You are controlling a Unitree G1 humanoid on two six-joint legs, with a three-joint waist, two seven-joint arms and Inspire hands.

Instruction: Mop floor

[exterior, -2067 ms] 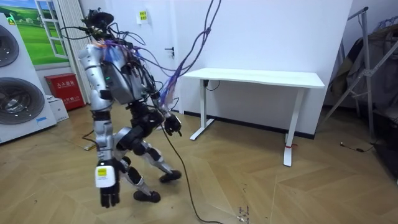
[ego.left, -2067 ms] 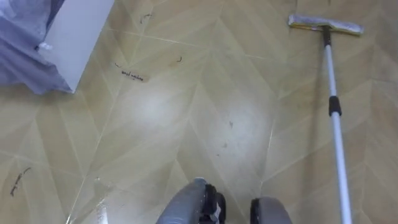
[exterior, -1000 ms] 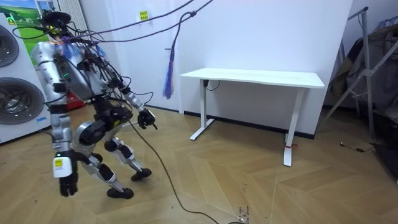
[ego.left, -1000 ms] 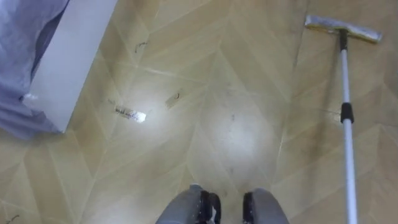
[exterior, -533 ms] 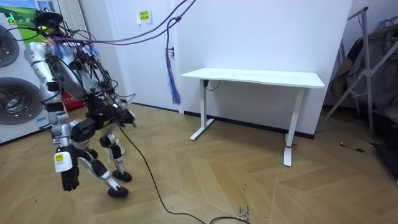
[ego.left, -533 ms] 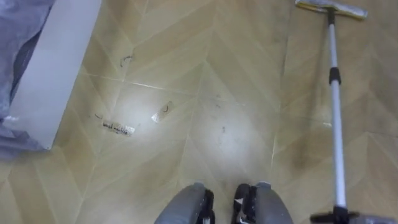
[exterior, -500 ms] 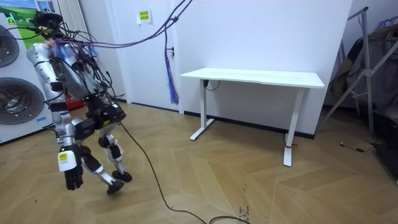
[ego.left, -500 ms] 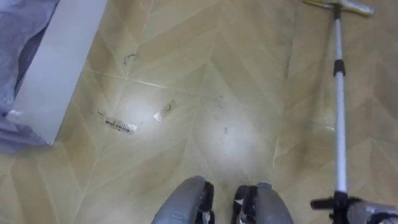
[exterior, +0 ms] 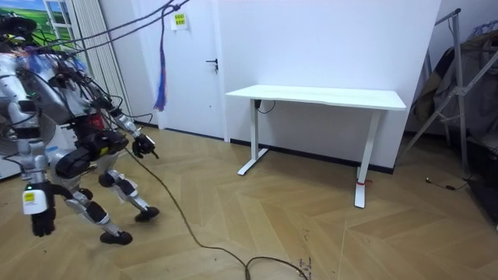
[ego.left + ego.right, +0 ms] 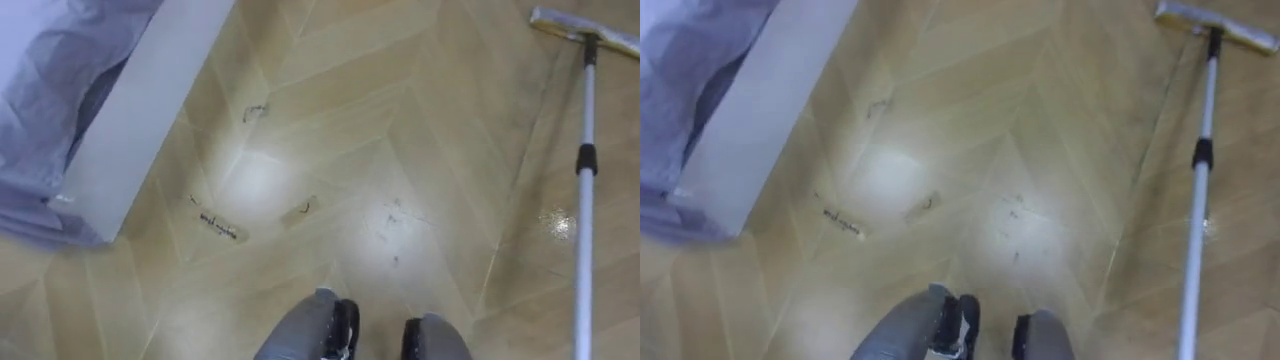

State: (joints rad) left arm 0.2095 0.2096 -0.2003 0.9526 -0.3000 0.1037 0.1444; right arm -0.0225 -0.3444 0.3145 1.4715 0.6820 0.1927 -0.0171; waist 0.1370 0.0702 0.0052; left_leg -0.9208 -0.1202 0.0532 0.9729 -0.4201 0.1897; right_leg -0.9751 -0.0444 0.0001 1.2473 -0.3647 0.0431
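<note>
Flat mop (image 10: pixel 584 200) lies along the robot's right side. Its silver pole runs from the lower edge of the eye views straight up to the mop head (image 10: pixel 585 32), which sits flat on the wood floor (image 10: pixel 400 120) at upper right, with a black collar (image 10: pixel 585 158) partway up the pole. The bottom end of the pole passes out of the picture, so what holds it is not seen. A small wet glint (image 10: pixel 556 222) lies just left of the pole. Dark scuff marks (image 10: pixel 392 225) mid-floor, ahead of the feet. Further left are a small scrap (image 10: pixel 301 209) and a marked strip of litter (image 10: pixel 218 226), near each other. At far left a white panel (image 10: pixel 150 110) runs on a slant, with lavender cloth (image 10: pixel 50 70) bunched against its outer side. In the room view the robot stands at the view's left, bent forward with knees flexed and feet apart, facing the view's left, well apart from the white desk (image 9: pixel 315 95) by the wall. Left hand (image 9: pixel 43 224) hangs low beside the legs; cannot tell whether it grips anything. Right hand (image 9: pixel 144 145) is held at hip height; its grip cannot be told either.
</note>
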